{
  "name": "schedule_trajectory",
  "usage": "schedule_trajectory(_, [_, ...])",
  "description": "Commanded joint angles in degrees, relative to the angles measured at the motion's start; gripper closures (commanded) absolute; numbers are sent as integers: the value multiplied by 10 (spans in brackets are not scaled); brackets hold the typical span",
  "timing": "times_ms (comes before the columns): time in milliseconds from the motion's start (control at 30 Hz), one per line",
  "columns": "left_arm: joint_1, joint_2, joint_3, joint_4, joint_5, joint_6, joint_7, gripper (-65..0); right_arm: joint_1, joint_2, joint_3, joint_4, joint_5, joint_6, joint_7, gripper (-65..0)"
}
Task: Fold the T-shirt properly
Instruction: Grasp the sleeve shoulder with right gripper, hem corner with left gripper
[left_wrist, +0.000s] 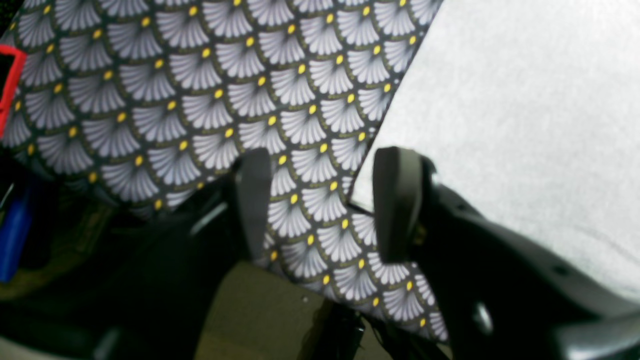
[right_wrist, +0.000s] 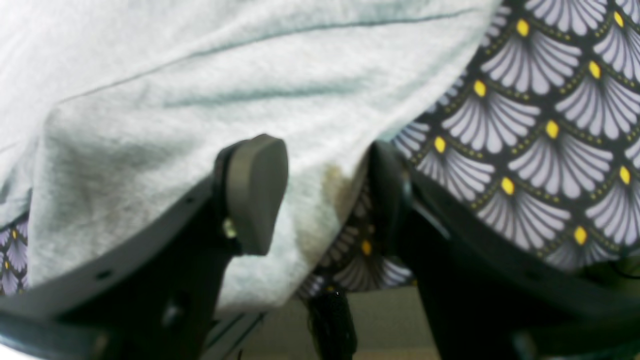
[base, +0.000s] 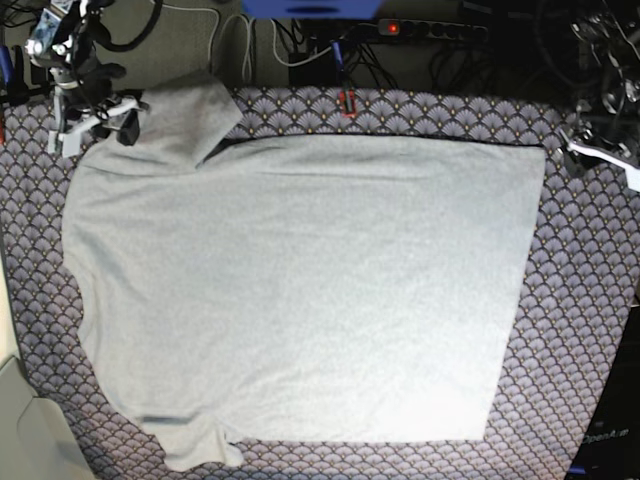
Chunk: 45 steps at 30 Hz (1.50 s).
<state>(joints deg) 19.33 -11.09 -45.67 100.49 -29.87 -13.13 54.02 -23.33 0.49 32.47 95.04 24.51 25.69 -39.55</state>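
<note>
The light grey T-shirt (base: 300, 290) lies flat, plain side up, on the fan-scale tablecloth (base: 585, 300), filling most of the base view. Its far left sleeve (base: 185, 115) is bunched up. My right gripper (base: 122, 125) is at that sleeve; in the right wrist view the gripper (right_wrist: 320, 195) is open, with the shirt's edge (right_wrist: 310, 220) hanging between the jaws. My left gripper (base: 582, 155) is at the far right by the shirt's corner; in the left wrist view the gripper (left_wrist: 325, 205) is open, with the corner (left_wrist: 361, 192) just inside the right finger (left_wrist: 397, 200).
The tablecloth's far edge falls off just behind both grippers. A red item (left_wrist: 10, 85) and a blue item (left_wrist: 15, 240) lie beyond the edge on the left arm's side. A power strip (base: 400, 28) and cables (base: 290, 45) lie behind the table.
</note>
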Motion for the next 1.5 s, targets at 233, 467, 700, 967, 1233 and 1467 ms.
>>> schedule_trajectory(233, [0,-7,-4,7,-5,1,-9,-323,6,-1,-8,-5,-5,6,-40,-192])
schedule_trajectory(467, [-3,-7,-4,-42,-9,0,-13,-323,7,1,-8,-5,-5,6,-40,-42])
schedule_trajectory(700, [-9,-7,1,-74,-11,-2,-15,-323,7,2,-7,-2,-5,6,-40,0])
schedule_trajectory(967, [-53,16,2,-90,-6,-2,-15,-323,7,2,-7,-4,-6,6,-40,0])
schedule_trajectory(1233, [-72,16,41,-138,-5,-2,-15,-323,6,3,-8,-5,-7,6,-40,0])
schedule_trajectory(1467, [-69,25,55,-146,-5,0,-16,-323,6,3,-8,-5,-7,6,-40,0])
